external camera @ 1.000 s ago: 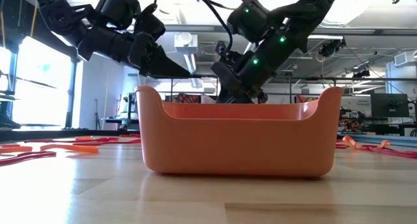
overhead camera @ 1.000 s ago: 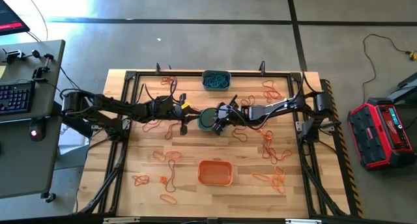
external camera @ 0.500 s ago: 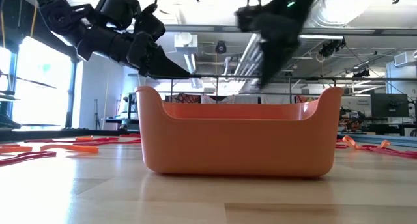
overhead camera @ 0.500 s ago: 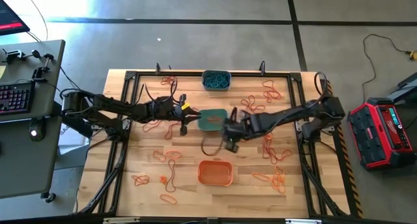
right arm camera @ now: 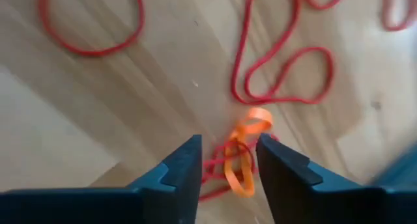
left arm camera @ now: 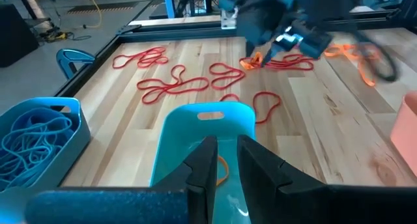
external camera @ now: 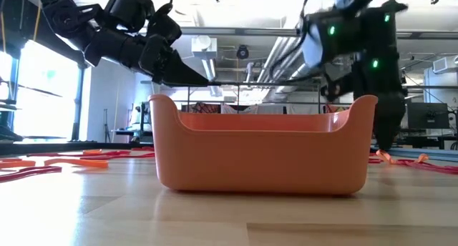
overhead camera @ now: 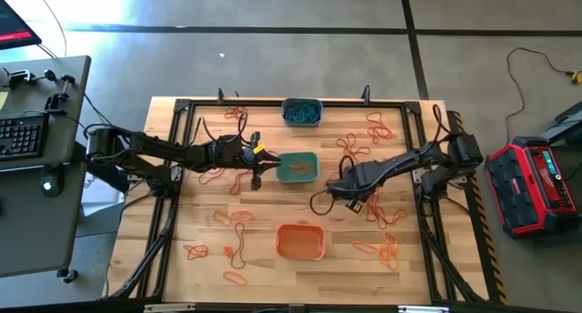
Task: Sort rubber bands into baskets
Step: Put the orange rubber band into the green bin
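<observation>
Pincers first: our right pincer [right arm camera: 226, 160] stands apart over an orange band [right arm camera: 244, 154] right of center; our left pincer [left arm camera: 221, 160], nearly together, hovers over the teal basket [overhead camera: 298, 166]. We judge sorting partly done: the blue basket [overhead camera: 301, 112] holds bands, many [overhead camera: 238, 124] scattered. Wooden tabletop [overhead camera: 182, 217], grey floor [overhead camera: 273, 49] around.

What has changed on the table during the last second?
The right gripper left the teal-green basket, swung toward the right side of the table, and now hangs open over an orange rubber band. The left gripper, the baskets and the other bands stayed put.
</observation>
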Available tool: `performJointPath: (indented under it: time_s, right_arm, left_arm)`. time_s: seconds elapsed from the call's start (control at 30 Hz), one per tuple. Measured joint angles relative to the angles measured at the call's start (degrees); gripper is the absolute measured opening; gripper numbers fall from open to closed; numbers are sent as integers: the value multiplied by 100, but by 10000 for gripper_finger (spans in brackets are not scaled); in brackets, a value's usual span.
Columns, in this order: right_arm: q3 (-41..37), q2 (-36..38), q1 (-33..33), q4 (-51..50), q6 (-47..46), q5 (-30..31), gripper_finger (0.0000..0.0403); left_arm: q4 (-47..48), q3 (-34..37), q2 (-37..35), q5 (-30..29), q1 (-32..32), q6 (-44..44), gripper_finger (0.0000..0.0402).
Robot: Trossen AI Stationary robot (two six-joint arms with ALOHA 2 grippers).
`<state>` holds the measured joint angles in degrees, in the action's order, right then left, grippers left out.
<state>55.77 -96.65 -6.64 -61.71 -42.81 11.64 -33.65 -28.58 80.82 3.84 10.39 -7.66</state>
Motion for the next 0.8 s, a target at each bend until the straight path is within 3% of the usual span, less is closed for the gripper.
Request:
performJointPath:
  time_s: [0.2, 0.43, 0.57, 0.7, 0.8]
  right_arm:
    - [-387, 238, 415, 80, 296, 160, 161]
    - [-867, 301, 640, 917, 986, -319, 150]
    - [-893, 319, 650, 1010, 1032, -339, 106]
    - [-844, 504, 537, 1013, 1083, -259, 25]
    - [-719, 763, 409, 1060, 1123, -179, 12]
  left_arm:
    - [-4, 0, 0, 0, 0, 0, 50]
    - [-1, 0, 0, 0, 0, 7, 50]
    - [-4, 0, 0, 0, 1, 8, 50]
    - [-4, 0, 0, 0, 0, 8, 50]
    - [-4, 0, 0, 0, 1, 28, 50]
